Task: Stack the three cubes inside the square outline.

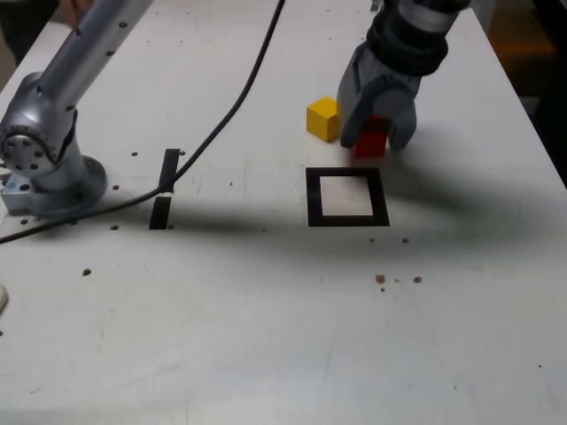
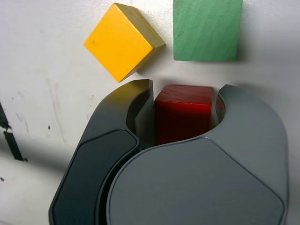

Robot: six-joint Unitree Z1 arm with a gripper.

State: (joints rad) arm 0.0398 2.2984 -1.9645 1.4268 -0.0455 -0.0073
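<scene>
The black tape square outline (image 1: 347, 197) on my white desk (image 1: 266, 336) holds nothing, its white centre bare. My fingers (image 2: 185, 101) are clamped on the matte red cube (image 1: 370, 142), just beyond the outline's far edge. The yellow cube (image 1: 323, 118), turned cornerwise, and the square-on green cube (image 2: 207, 29) sit just beside it, open desk all round.
</scene>
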